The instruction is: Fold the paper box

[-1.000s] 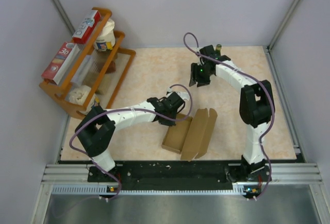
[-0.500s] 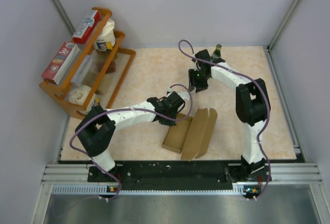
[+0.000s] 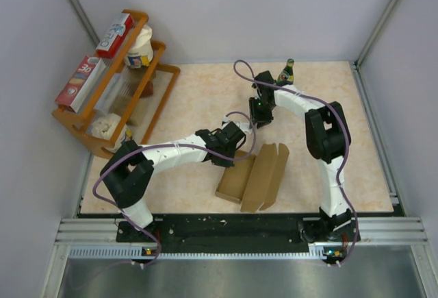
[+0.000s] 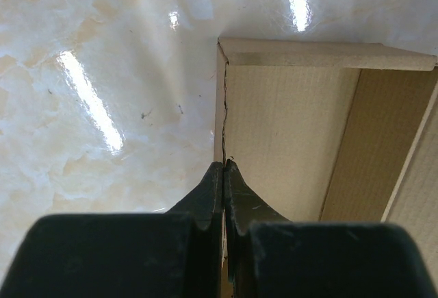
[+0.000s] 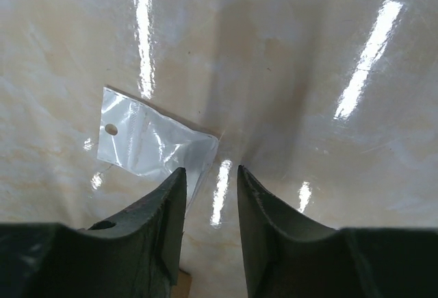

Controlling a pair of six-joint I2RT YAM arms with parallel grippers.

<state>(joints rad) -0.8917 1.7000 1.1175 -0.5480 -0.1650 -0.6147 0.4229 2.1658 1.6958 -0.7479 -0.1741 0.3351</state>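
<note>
Left wrist view: the left gripper is pinched shut, apparently on a side wall of the paper box, which lies between the arms. Hold that wall upright, still. The right gripper hangs parted and empty above a clear bag.

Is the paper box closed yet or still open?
Open: the paper box shows its bare inside in the left wrist view, with nothing folded over it; the left gripper pinches one wall.
</note>
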